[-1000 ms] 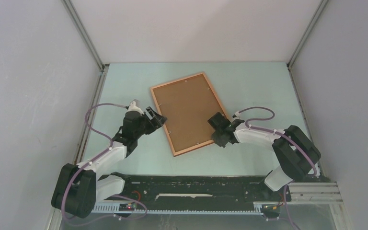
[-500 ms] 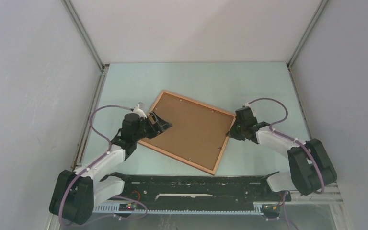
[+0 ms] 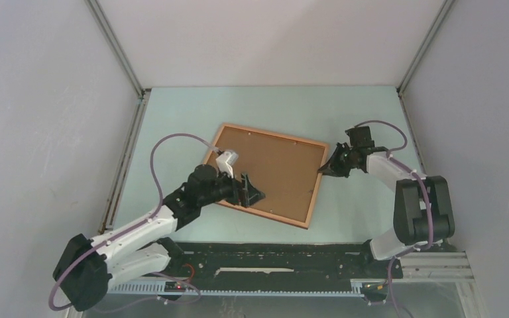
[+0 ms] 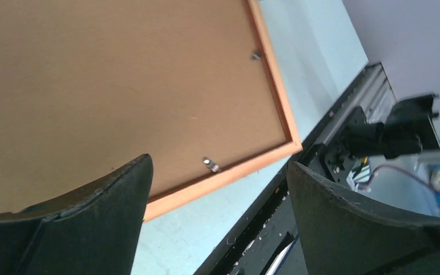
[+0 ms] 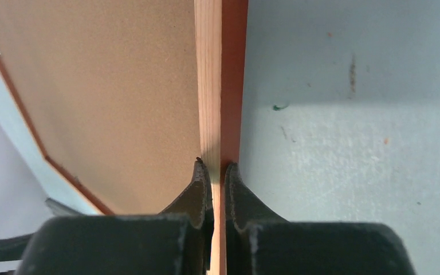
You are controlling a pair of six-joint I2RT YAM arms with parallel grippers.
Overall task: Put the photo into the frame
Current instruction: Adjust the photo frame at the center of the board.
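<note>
The frame [image 3: 275, 133] lies in mid-table with its back up: a thin orange rim round a brown backing board [image 3: 282, 169]. The photo is not in view. My right gripper [image 3: 324, 171] is shut on the frame's right rim, which runs between its fingers in the right wrist view [image 5: 230, 86]. My left gripper [image 3: 248, 192] is open and empty, hovering over the frame's near-left part. In the left wrist view the backing board [image 4: 120, 86], the orange rim [image 4: 229, 175] and a small metal tab [image 4: 210, 165] show between the spread fingers [image 4: 91, 223].
A black rail [image 3: 272, 255] runs along the near table edge, close to the frame's near corner; it also shows in the left wrist view [image 4: 332, 149]. Grey enclosure walls stand to the left, right and back of the pale green table [image 3: 272, 103].
The frame has turned from upright to lying crosswise. My right gripper swung farther back while holding the rim. My left gripper moved right from the frame's left edge to over its near part.
</note>
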